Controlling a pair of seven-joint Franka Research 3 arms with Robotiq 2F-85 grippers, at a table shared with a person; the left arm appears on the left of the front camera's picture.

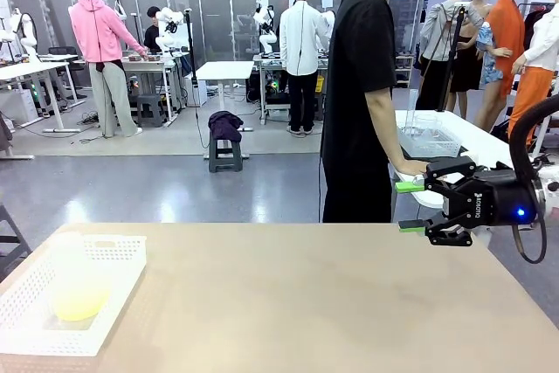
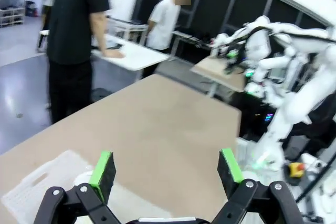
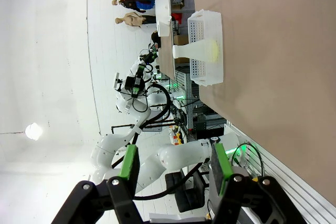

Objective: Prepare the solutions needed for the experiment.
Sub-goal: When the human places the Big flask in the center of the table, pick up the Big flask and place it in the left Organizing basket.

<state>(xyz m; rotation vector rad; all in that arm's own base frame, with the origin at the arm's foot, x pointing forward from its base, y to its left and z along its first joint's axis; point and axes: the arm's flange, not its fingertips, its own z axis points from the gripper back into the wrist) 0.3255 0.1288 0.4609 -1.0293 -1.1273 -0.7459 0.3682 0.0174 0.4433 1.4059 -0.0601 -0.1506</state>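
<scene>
Our right gripper [image 1: 410,206] hangs at the right side of the table [image 1: 306,303], lying sideways with its green-padded fingers pointing toward picture left; the jaws are parted with nothing between them. Our left gripper [image 2: 167,169], seen from its own wrist camera, has its jaws spread wide and holds nothing either, looking down over the tan tabletop.

We see the solutions [image 1: 77,299] at the near left corner of the table: a pale yellow-green liquid at the bottom of a frosted flask [image 1: 74,279], which stands upright inside a white perforated basket [image 1: 118,255]. From the right wrist view the same flask [image 3: 197,51] shows with its narrow neck and its yellowish base inside the basket [image 3: 207,74]. The flask is blurred in the front view, so we cannot tell how high the liquid reaches. Both grippers are well apart from the basket.

Across the table a person in a black shirt [image 1: 358,93] stands by the far right edge, one hand [image 1: 409,166] resting on a neighbouring white table [image 1: 476,141], which also bears a clear container [image 1: 428,135].
</scene>
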